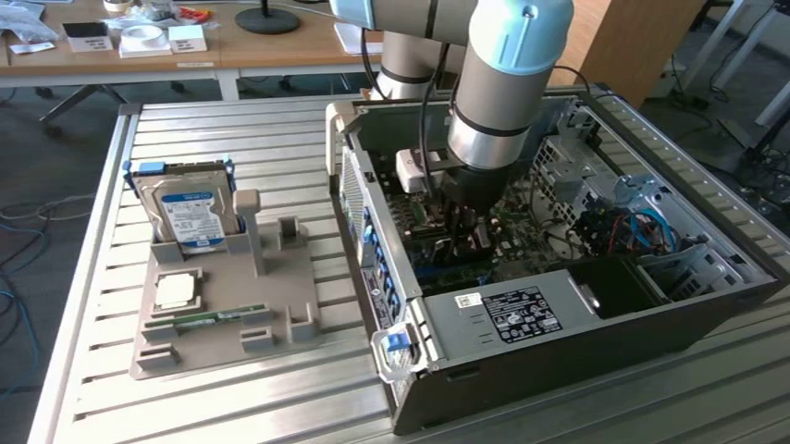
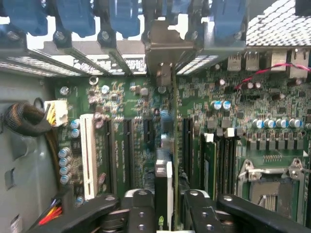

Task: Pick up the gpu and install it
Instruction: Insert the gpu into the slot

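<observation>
Pincer (image 2: pixel 164 206) clamped on gpu (image 2: pixel 164 170), edge-on over motherboard (image 2: pixel 136 145).
Inside open PC case (image 1: pixel 691 324); hard drive (image 1: pixel 188 217) label unreadable.

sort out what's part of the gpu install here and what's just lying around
Part of the job:
- gpu, gripped edge-on by the end effector
- motherboard below it
- open computer case

Just lying about:
- hard drive, standing in the grey holder
- RAM stick, flat on the same holder
</observation>
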